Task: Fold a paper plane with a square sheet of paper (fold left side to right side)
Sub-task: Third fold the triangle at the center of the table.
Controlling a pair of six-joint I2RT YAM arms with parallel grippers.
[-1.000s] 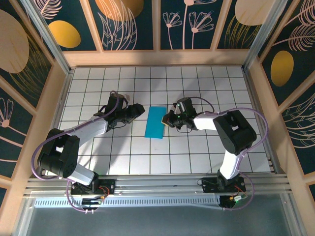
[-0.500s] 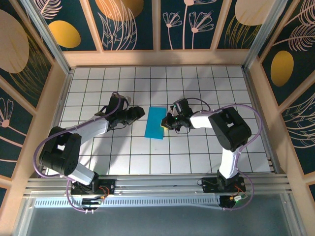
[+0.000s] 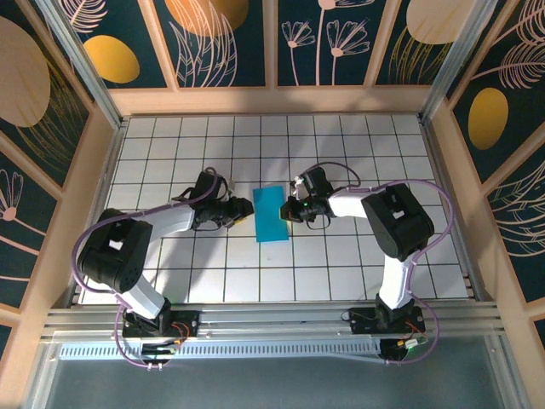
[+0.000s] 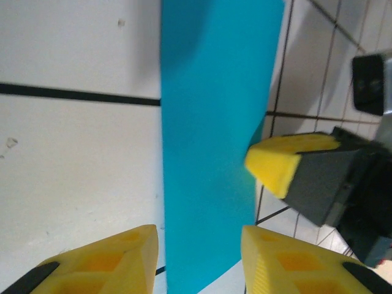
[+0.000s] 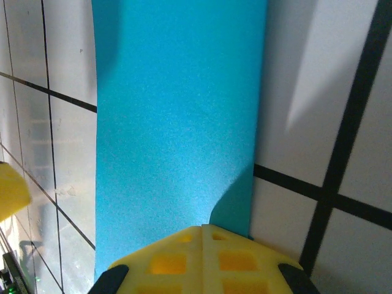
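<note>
- The square sheet of paper [image 3: 272, 215] lies in the centre of the top view on the counter [image 3: 341, 273]. It shows as a narrow band and looks doubled over.
- The right hand [image 3: 290, 210] is clenched, with its tip on the sheet's edge toward frame right. If it lifts or drags, the layers could spring apart or skew.
- The left hand [image 3: 243, 207] is spread open, grasping nothing, at the sheet's edge toward frame left. Closing there could shove or crumple the sheet and spoil the crease.
- Count: one sheet, two hands, one counter.
</note>
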